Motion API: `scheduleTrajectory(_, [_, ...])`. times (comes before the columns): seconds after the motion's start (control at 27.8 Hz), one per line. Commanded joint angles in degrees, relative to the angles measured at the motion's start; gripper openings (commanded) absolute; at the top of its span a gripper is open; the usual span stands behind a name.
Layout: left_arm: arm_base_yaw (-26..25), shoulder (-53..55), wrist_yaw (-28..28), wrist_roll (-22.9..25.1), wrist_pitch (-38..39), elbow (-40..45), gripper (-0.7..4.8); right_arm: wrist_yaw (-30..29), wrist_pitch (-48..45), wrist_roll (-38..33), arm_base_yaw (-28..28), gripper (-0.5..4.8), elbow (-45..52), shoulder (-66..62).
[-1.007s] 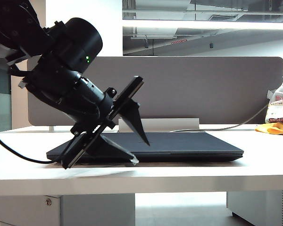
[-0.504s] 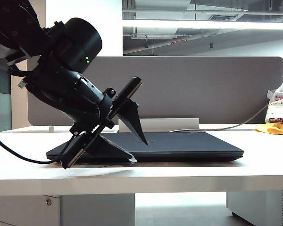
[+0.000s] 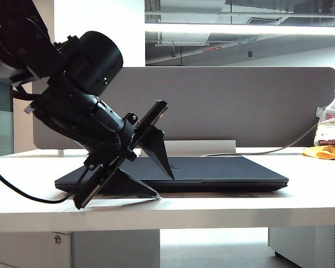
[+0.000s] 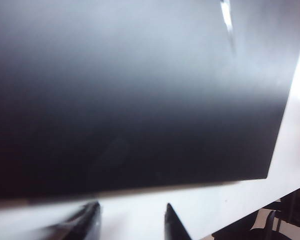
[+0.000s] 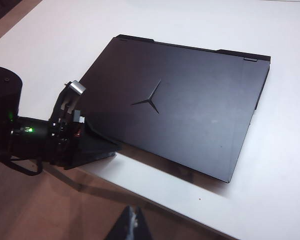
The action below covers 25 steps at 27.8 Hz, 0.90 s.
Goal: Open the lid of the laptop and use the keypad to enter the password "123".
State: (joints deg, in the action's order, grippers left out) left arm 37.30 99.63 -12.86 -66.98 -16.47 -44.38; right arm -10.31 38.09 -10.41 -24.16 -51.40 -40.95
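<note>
Looking at the exterior view, you see the laptop (image 3: 212, 173) lying flat on the white table (image 3: 257, 204), centre right of the frame, its lid (image 5: 175, 105) fully down. Your left gripper (image 3: 156, 176) sits at the laptop's near-left corner, lower left of centre, jaws partly open, one finger (image 3: 156, 148) above the lid and the other at table level. Contact with the lid's edge isn't clear. The right gripper (image 5: 132, 222) hangs high above the table's front edge; its jaws seem pressed together, though barely visible.
</note>
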Motion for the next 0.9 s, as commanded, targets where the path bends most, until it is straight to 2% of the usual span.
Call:
scheduleTrajectory(0.04, [-0.1,0.1,0.0,-1.0,-2.2,-0.1,1.61,-0.3,-0.2,0.2,0.0,-0.06,-0.4,0.1])
scheduleTrajectory(0.68, [-1.9,1.5,0.0,-2.5,-4.5,-0.5,1.59,-0.3,-0.2,1.5,0.0,-0.06,-0.4,0.1])
scheduleTrajectory(0.83, [-1.9,2.3,-0.9,-4.0,-7.0,-0.5,1.44,-0.3,-0.2,1.5,0.0,-0.05,-0.4,0.1])
scheduleTrajectory(0.9, [-1.8,2.4,-0.9,-3.9,-8.1,-0.5,1.02,-0.3,-0.2,1.5,0.0,-0.06,-0.4,0.1])
